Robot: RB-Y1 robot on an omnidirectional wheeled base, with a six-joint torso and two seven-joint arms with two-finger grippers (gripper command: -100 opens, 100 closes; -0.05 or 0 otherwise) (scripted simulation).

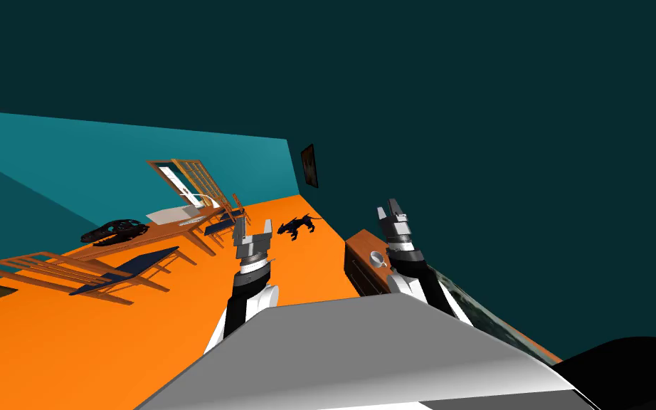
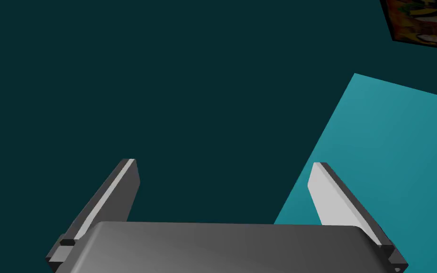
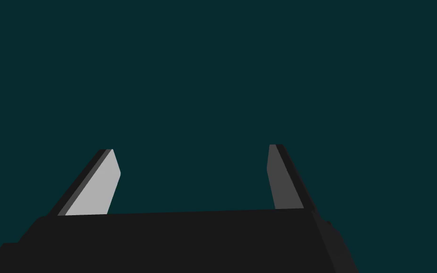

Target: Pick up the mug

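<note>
- Right gripper (image 1: 393, 208): fingers spread wide with nothing between them, held up near the wooden cabinet (image 1: 361, 246) and aimed at the dark teal wall.
- Left gripper (image 1: 242, 226): fingers also parted and empty, over the orange floor (image 1: 305, 274), apart from the cabinet.
- White mug (image 1: 377, 258): upright on the cabinet's top, just beside the right forearm.
- Black animal figure (image 1: 297, 226): on the floor near the cabinet, with the dining table (image 1: 156, 231) farther off.

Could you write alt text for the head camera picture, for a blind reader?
A white mug sits on a low brown cabinet, near the robot's open right gripper. The open left gripper hangs over the orange floor, with a wooden table and chairs beyond.
</note>
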